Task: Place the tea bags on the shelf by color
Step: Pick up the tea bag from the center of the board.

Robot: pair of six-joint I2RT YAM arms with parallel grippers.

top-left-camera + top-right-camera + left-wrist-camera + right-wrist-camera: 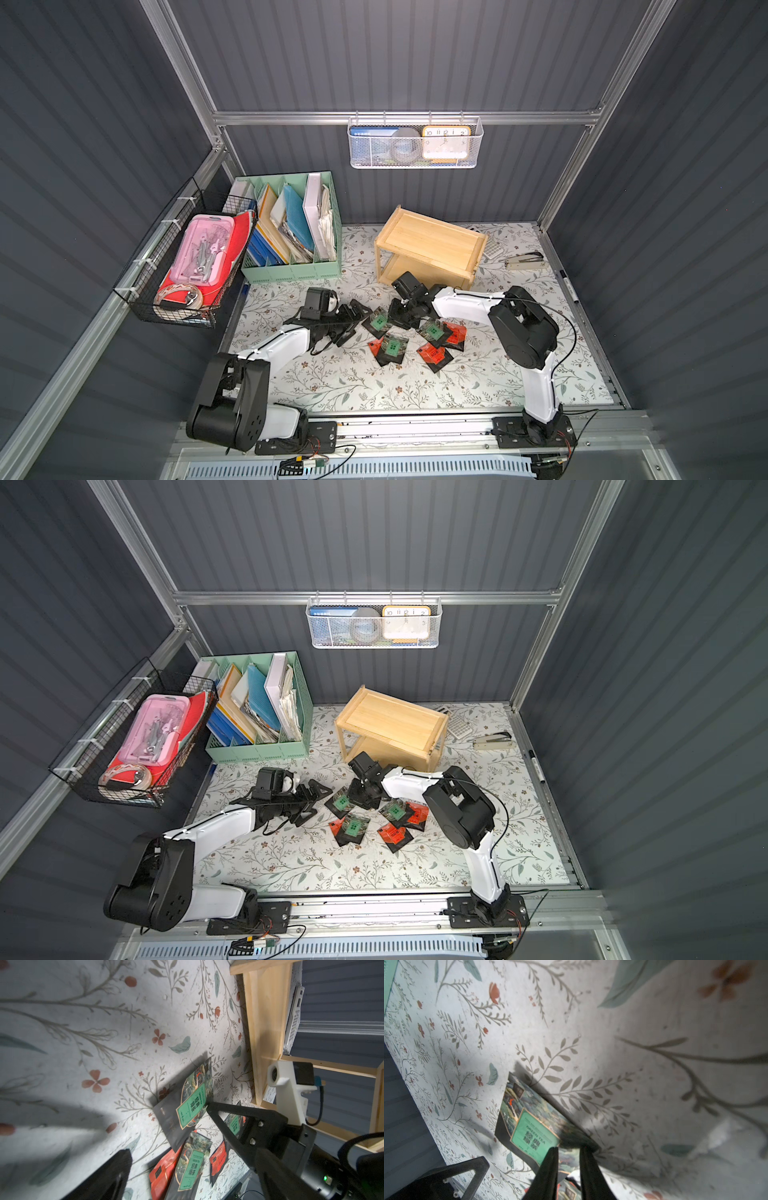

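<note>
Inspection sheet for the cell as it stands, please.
Surface: floral mat, no spills seen.
Job's things: six tea bags clustered mid-mat, some overlapping; shelf top tier bare.
Clutter: file organizer, calculator, stapler, marker around the mat's edges.
Grippers: left gripper open beside the cluster; right gripper pinching a green tea bag by its edge.
Cables: black cable loops off the right arm; loose wires at the front.
Surroundings: black wire basket, white mesh basket on the walls.
</note>
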